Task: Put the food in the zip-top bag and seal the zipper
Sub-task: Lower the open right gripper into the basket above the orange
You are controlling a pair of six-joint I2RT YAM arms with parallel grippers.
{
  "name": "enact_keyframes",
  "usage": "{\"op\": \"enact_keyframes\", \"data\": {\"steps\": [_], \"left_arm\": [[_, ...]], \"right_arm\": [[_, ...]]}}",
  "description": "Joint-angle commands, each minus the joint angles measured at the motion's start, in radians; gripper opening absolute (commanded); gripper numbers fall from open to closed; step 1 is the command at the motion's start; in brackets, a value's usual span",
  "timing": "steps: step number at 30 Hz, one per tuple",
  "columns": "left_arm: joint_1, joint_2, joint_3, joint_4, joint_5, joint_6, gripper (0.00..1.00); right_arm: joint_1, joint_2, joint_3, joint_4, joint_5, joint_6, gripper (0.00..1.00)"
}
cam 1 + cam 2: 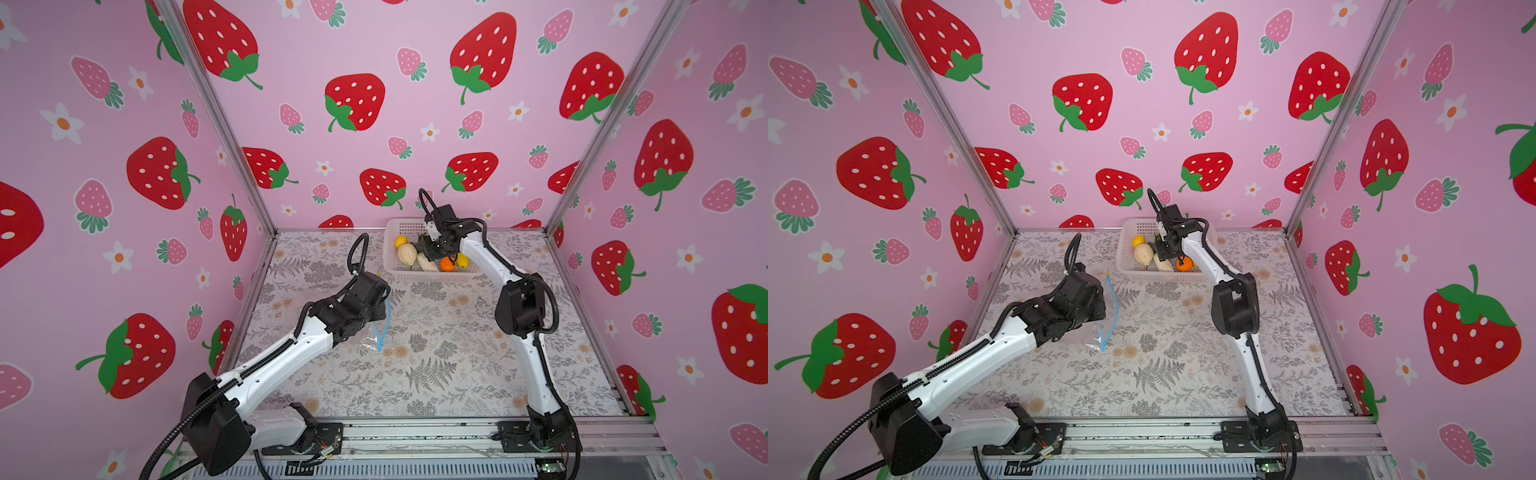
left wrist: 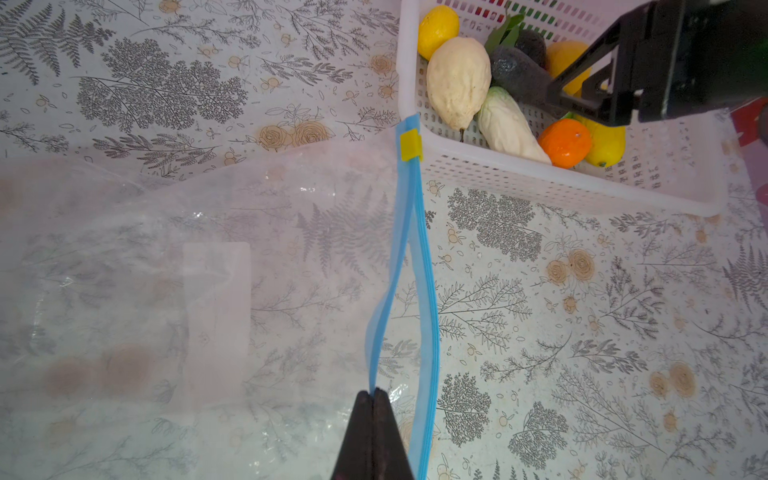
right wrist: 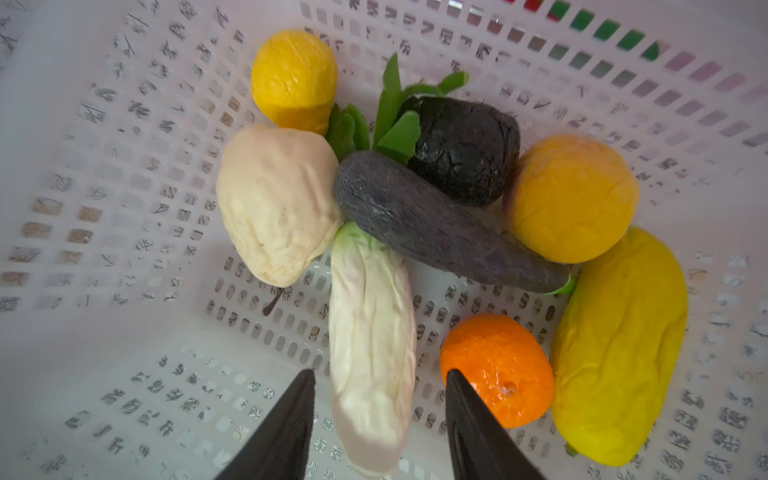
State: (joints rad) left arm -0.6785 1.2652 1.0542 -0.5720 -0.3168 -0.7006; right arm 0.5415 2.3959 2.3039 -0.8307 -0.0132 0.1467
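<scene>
The bench (image 1: 436, 374) carries everything. The zip-top bag (image 2: 166, 270) lies on its left part, and the white basket (image 1: 405, 227) sits at the back, one corner just beside the bag's mouth. All the food (image 3: 436, 216) is in that basket and none is in the bag, so I judge you are on the first pick.

Your right gripper (image 3: 380, 372) hangs released inside the basket, jaws straddling the long cream-white piece (image 3: 370, 324) without touching it. Go down until the fingers flank its thick middle, then close. A dark piece seems to rest across its leafy end, so lift slowly. Watch the orange piece (image 3: 507, 374) just beside one finger, because it may get nudged.

Your left gripper (image 2: 372, 399) is clenched on one lip of the zipper (image 2: 430, 299), holding it off the other lip. The gap looks narrow, so raise that lip higher before you bring food over. Leave the yellow tab (image 2: 409, 143) at the basket end.
</scene>
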Motion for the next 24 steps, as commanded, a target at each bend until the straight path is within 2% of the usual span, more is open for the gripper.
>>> {"op": "enact_keyframes", "data": {"steps": [1,24], "left_arm": [[0.004,0.002,0.030,0.002,-0.003,0.000,0.00],[0.002,-0.029,-0.017,-0.001,-0.001,-0.033,0.00]], "right_arm": [[0.000,-0.035,-0.053,-0.047,-0.024,-0.042,0.52],[0.003,-0.203,-0.335,0.015,-0.036,-0.059,0.52]]}}
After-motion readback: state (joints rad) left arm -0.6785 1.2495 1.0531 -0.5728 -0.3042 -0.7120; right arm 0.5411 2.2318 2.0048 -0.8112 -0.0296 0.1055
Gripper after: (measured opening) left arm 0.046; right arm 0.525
